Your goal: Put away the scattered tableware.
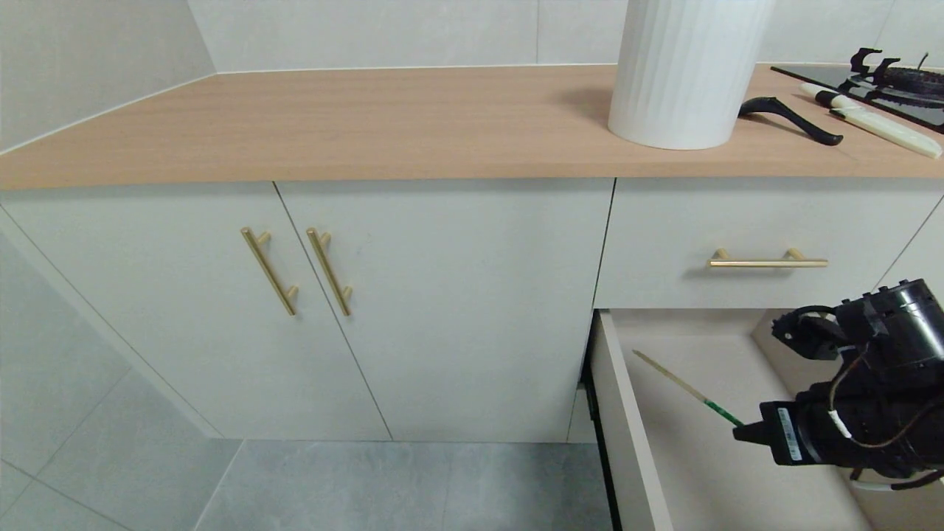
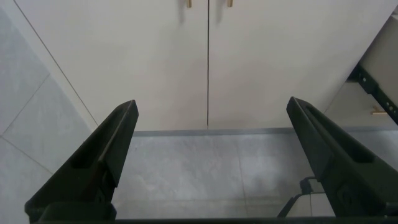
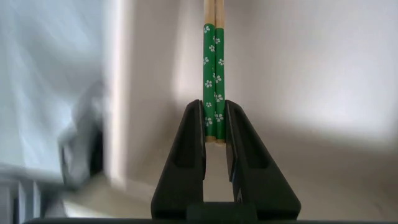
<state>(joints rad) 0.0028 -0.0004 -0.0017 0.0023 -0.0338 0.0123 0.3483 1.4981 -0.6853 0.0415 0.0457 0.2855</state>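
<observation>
1. You are facing a pale cabinet that is running under a wooden countertop. Its two doors are sitting shut, with gold bar handles side by side. Grey floor tiles are lying in front of it, and pale wall tiles are rising behind.
2. At the near right, an open drawer is standing pulled out. A shut drawer with a gold handle is sitting just above it.
3. A white ribbed container is standing upright on the countertop's far right. You cannot tell what it is holding.
4. Your right gripper is hanging over the open drawer, its fingers pinching tight on the chopsticks.
5. Your left gripper is hovering low before the cabinet doors, its fingers spreading wide around nothing.
6. The chopsticks are lying paired in the right gripper, clamped at their green flowered ends. Their bare tips are pointing far and left, inside the drawer; you cannot tell whether they are touching its floor.
7. At the far right, a black cooktop, a white knife and a black-handled utensil are resting on the countertop.
</observation>
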